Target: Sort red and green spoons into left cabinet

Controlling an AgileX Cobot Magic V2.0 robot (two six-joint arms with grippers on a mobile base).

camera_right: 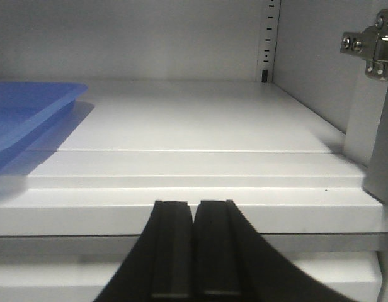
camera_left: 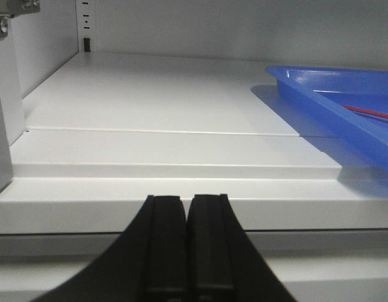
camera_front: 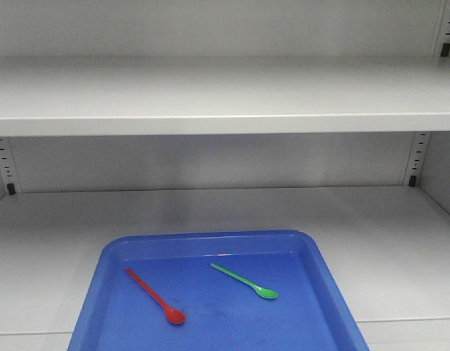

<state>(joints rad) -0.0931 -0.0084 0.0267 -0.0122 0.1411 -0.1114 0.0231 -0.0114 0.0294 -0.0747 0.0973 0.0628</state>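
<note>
1. The red spoon (camera_front: 155, 296) and the green spoon (camera_front: 245, 281) both lie flat in a blue tray (camera_front: 323, 281), and the tray sits on a shelf (camera_front: 400, 248) of the cabinet, at the shelf's front edge. The red one is nearer the tray's left edge, the green one nearer its right edge — they lie well apart.
2. Both spoons look thin and made of plastic, so they are probably very light and a bit bendy.
3. They may be slippery, and they lie flat, so they could be hard to lift off the tray floor.
4. A good place to pinch is the middle of the long handle (not the little round bowl).
5. The left gripper (camera_left: 187, 242) has its fingers pressed together, holding nothing.
6. The right gripper (camera_right: 194, 245) is the same — squeezed tight and empty, in front of the shelf's front edge.
</note>
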